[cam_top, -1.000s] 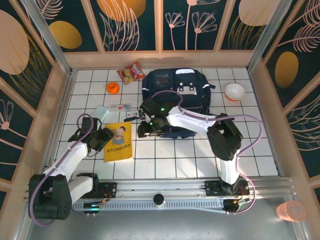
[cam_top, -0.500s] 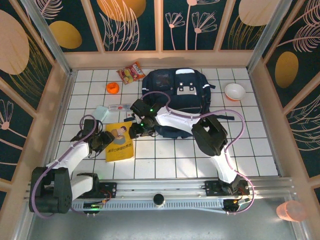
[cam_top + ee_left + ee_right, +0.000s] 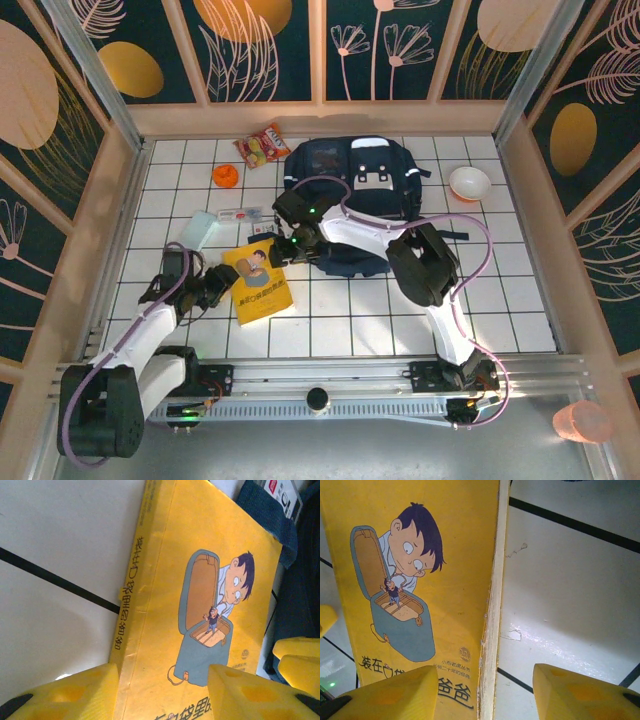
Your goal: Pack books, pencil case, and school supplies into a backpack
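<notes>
Yellow book [image 3: 262,283] flat on white tiles, a gripper at each long edge.

Nearest, at book's 8 o'clock: left gripper [image 3: 216,288], jaws apart, straddling spine edge, clamped on nothing. At book's 1 o'clock corner: right gripper [image 3: 283,248], jaws likewise apart across the opposite long edge. Beyond, at 11 o'clock of book: pencil case [image 3: 240,213], pale bluish-white piece [image 3: 200,228] at its 8 o'clock. At 1 o'clock of book, just beside it: navy backpack [image 3: 330,165]. Farthest, at backpack's 10 to 11 o'clock: round orange object [image 3: 225,176], snack packet [image 3: 262,145].
</notes>
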Tool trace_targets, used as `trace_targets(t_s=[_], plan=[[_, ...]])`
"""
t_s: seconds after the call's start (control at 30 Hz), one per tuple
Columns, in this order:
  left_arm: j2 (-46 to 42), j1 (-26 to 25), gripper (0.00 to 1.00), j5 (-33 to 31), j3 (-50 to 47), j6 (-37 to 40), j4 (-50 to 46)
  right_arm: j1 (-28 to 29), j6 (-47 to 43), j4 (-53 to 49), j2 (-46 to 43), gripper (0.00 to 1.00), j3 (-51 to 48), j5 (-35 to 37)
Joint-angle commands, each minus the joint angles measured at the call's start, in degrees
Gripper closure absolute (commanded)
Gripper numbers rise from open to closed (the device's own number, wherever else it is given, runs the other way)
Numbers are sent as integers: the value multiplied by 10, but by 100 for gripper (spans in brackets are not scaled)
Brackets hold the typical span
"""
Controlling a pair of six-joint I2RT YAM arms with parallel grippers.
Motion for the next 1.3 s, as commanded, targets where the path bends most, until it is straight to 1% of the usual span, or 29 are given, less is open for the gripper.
trace_targets(t_s=[0.0, 0.07, 0.17, 0.3, 0.43, 0.53, 0.6, 0.73, 0.8, 1.0, 1.1, 1.27], plan=[[4, -2, 51, -35, 12, 8, -55, 14, -15, -14, 19, 49, -6, -24], [15, -2, 52, -26, 4, 5, -46, 19, -21, -15, 27, 51, -2, -38], [26, -2, 53, -20, 1, 11, -42, 25, -31, -32, 46, 56, 11, -32], [37, -2, 54, 8, -4, 14, -18, 22, -16, -45, 62, 73, 11, 0], [48, -2, 54, 33, -7, 21, -1, 4, -1, -34, 71, 87, -13, -25], [47, -2, 53, 52, -12, 21, 8, -10, 10, -13, 72, 94, -37, -44], [45, -2, 53, 66, -18, 17, 22, -17, 15, 1, 73, 95, -51, -56], [39, -2, 54, 120, -28, -5, 69, -22, 20, 20, 74, 97, -66, -76], [26, -2, 54, 147, -26, -4, 83, -22, 20, 23, 73, 97, -66, -80], [-15, -2, 54, 201, -5, -8, 96, -21, 29, 37, 69, 97, -68, -97], [-19, -1, 54, 208, 1, -14, 114, -21, 31, 38, 67, 97, -65, -97], [20, -2, 57, 157, 10, 20, 78, -21, 35, 40, 62, 97, -65, -90]])
